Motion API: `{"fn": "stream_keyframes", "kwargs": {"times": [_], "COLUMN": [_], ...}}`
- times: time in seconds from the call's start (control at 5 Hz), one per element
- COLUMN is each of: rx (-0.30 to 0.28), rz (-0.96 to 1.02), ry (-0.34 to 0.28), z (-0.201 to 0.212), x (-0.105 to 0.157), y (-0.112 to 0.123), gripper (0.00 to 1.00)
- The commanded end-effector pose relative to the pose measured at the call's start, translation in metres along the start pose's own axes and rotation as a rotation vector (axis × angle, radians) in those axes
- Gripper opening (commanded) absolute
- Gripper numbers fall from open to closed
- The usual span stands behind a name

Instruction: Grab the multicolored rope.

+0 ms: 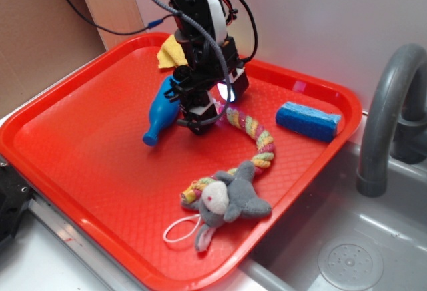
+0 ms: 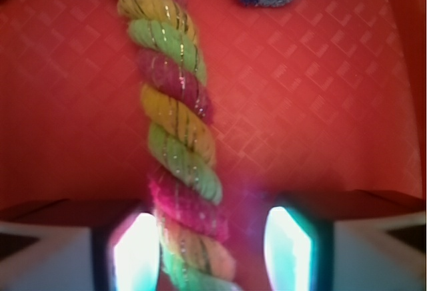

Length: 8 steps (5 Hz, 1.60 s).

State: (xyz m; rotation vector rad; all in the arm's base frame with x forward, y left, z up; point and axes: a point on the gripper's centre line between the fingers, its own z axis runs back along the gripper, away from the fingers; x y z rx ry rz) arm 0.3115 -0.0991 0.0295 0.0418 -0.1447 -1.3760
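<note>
A red tray (image 1: 87, 144) is sitting beside a grey sink (image 1: 347, 257) with its faucet (image 1: 387, 104), and it is carrying everything else. The robot arm (image 1: 200, 31) is reaching down near the tray's far side, its claw (image 1: 200, 123) spread open and straddling one end of the rope (image 1: 257, 137) without clamping it; in the wrist view the rope (image 2: 177, 137) is lying between the two glowing fingers (image 2: 137, 257). The rope is running lengthwise from the claw toward the tray's near right edge, curving, with its far end hiding under a grey plush mouse (image 1: 230, 201). A blue bottle (image 1: 160, 111), a blue sponge (image 1: 308, 121), a yellow cloth (image 1: 170, 52) partly behind the arm, and a thin white string loop (image 1: 179, 229) are lying around it. No writing is readable.
</note>
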Motion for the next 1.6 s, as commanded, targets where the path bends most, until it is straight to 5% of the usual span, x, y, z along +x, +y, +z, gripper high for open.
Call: {"fn": "stream_keyframes", "kwargs": {"times": [0.0, 0.4, 0.8, 1.0, 1.2, 1.4], "rx": [0.033, 0.044, 0.021, 0.062, 0.127, 0.165], "rz": [0.021, 0.395, 0.914, 1.163, 1.404, 1.6], "ry": [0.001, 0.151, -0.005, -0.032, 0.008, 0.088], "z": [0.016, 0.094, 0.18, 0.209, 0.245, 0.241], "x": [0.002, -0.022, -0.055, -0.067, -0.058, -0.051], "y": [-0.005, 0.008, -0.012, -0.027, -0.075, -0.092], "gripper": [0.0, 0.0, 0.0, 0.0, 0.0, 0.0]}}
